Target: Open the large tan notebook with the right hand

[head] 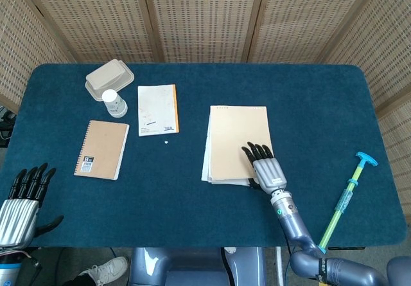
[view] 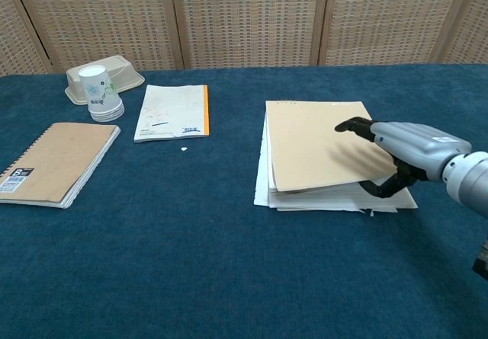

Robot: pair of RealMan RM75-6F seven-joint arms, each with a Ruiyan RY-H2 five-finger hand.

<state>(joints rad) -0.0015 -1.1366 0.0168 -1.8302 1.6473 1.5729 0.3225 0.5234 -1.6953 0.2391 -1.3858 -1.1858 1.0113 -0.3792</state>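
The large tan notebook (head: 234,138) lies right of the table's middle. Its tan cover (view: 313,148) is raised at the right edge, and white pages (view: 335,198) show fanned out beneath it. My right hand (head: 264,169) grips that right edge of the cover, fingers (view: 358,128) lying on top and the thumb curled underneath. In the chest view the same right hand (view: 404,145) hangs just above the pages. My left hand (head: 22,199) stays at the near left edge of the table, fingers stretched out, holding nothing.
A small spiral notebook (head: 101,149) lies at the left. Behind it are a white booklet with an orange spine (head: 157,109), a paper cup (head: 113,103) and a beige lidded container (head: 109,79). A green and blue stick tool (head: 343,199) lies at the right edge.
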